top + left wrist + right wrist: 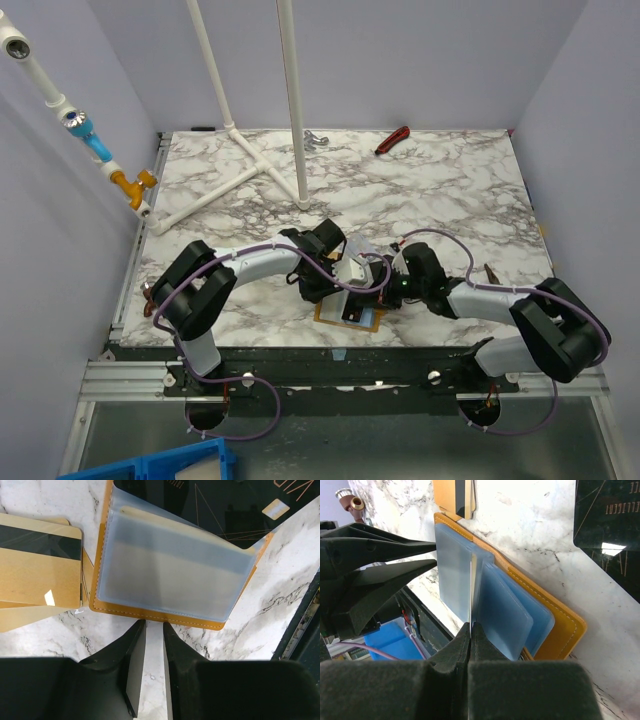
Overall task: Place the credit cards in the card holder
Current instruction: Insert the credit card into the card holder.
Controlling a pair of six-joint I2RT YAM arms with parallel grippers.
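Note:
The tan leather card holder (150, 614) lies open near the table's front edge (348, 318), with translucent blue sleeves (170, 570) fanned up from it. My right gripper (470, 625) is shut on the edge of a thin black card (471, 590), held edge-on between the sleeves (502, 610). A paler rectangle shows inside the raised sleeve in the left wrist view. My left gripper (154, 622) is slightly open and empty, its tips just short of the holder's near edge. Gold-tan cards with a dark stripe (40, 565) lie stacked beside the holder, also in the right wrist view (447, 495).
A black card or booklet with gold lettering (225, 505) lies just beyond the holder (610, 530). A white pipe stand (300, 110) and a red-and-black tool (393, 138) are at the back. The table's front edge (300, 625) is close by.

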